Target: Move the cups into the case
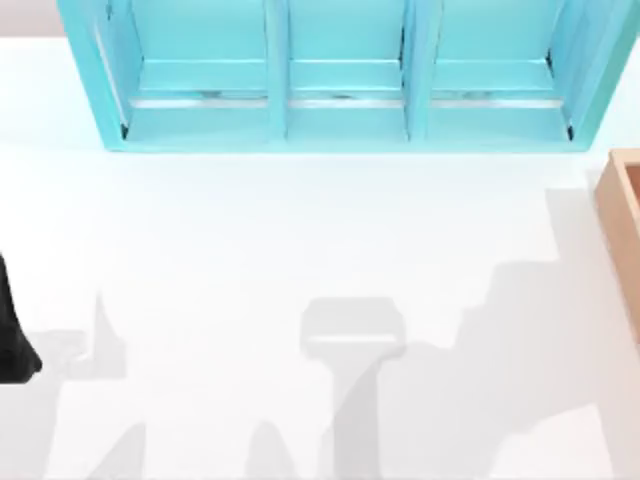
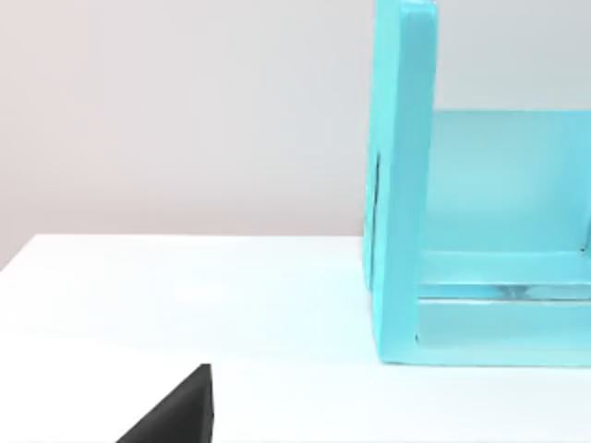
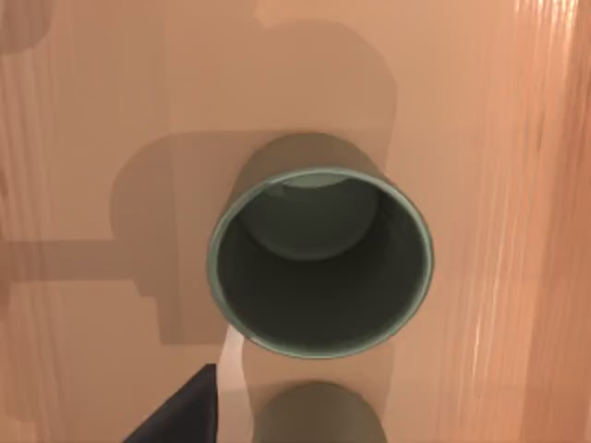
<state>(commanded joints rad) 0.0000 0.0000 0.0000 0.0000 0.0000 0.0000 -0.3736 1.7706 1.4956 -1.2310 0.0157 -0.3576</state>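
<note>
At the far left edge of the top view, the left arm [image 1: 12, 335] shows as one dark shape low on the white table [image 1: 300, 240], parked well away from everything else; whether its fingers are apart or together cannot be told, since its wrist view catches just a dark corner of the left gripper [image 2: 175, 411]. Along the back of the table lies one turquoise rack [image 1: 345, 75], divided into three compartments side by side, each with a shelf ledge across it; the left wrist view looks at one end wall of this rack [image 2: 402, 185] standing on the table. At the right edge of the top view sits one tan wooden case [image 1: 625, 230], of which a corner is visible. Two olive-grey cups are counted in the right wrist view, both on the case's wooden floor [image 3: 92, 351]: one cup [image 3: 320, 263] stands upright with its open mouth facing the camera, and the second cup [image 3: 320, 415] sits just beside it, partly cut off by the frame edge. A dark corner of the right gripper [image 3: 180, 415] appears near them; its fingers' state cannot be told.
</note>
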